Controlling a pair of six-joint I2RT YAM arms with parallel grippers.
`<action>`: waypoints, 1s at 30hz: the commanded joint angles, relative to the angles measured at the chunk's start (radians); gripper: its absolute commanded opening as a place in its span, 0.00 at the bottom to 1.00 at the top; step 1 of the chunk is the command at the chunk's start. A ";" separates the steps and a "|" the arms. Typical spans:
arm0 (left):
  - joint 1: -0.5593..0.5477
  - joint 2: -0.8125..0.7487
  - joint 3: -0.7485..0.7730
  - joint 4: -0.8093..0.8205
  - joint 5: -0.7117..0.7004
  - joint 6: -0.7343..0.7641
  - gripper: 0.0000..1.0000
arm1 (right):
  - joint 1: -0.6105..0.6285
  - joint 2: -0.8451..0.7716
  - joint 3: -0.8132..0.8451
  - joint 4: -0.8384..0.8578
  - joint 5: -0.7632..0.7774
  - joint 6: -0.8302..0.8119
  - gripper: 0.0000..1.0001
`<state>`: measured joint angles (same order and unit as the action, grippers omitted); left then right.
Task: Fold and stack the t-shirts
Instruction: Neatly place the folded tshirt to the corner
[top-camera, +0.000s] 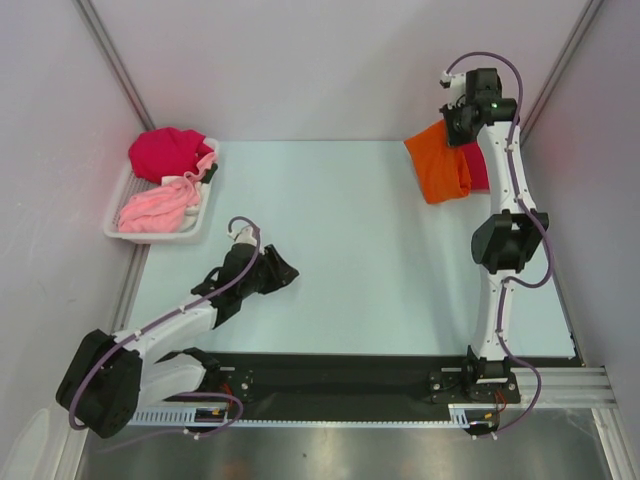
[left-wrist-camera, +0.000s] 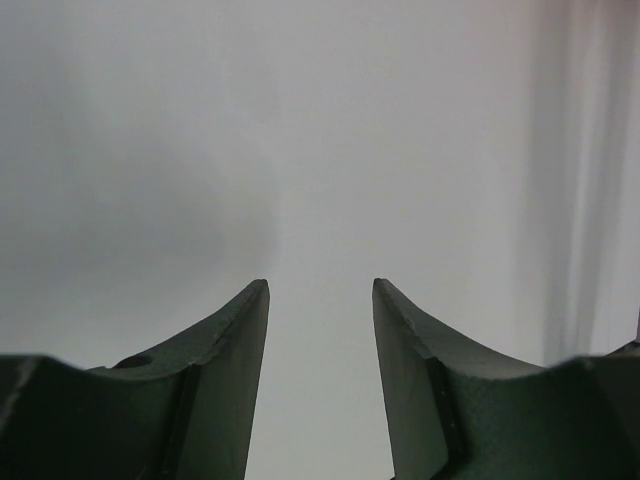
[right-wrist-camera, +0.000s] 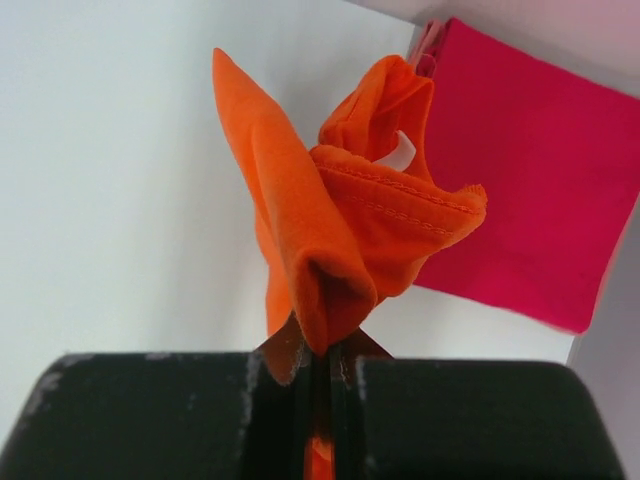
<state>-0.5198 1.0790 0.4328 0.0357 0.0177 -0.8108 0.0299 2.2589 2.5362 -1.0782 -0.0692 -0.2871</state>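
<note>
Over at ten o'clock on the table (top-camera: 350, 240), a white tray (top-camera: 150, 238) holds two bunched shirts: a crimson shirt (top-camera: 168, 152) at its far end and a pale pink shirt (top-camera: 155, 208) nearer me. Near seven o'clock the left gripper (top-camera: 285, 272) is low, jaws parted and empty. At two o'clock the right gripper (right-wrist-camera: 325, 355) is pinched tight on a crumpled orange shirt (right-wrist-camera: 330, 220), partly over a flat folded magenta shirt (right-wrist-camera: 520, 180).

White tray (top-camera: 160, 238) (far left), pale table (top-camera: 340, 230)
</note>
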 joint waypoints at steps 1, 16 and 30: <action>0.009 0.021 0.000 0.046 0.025 -0.007 0.51 | 0.004 0.005 0.065 0.118 -0.009 -0.064 0.00; 0.010 0.102 0.040 0.021 0.053 0.007 0.50 | -0.024 0.051 0.095 0.173 0.068 -0.176 0.00; 0.007 0.183 0.089 0.001 0.088 0.007 0.50 | -0.116 0.086 0.108 0.241 0.059 -0.172 0.00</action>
<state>-0.5182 1.2526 0.4847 0.0387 0.0837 -0.8112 -0.0723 2.3283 2.5855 -0.9363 -0.0158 -0.4461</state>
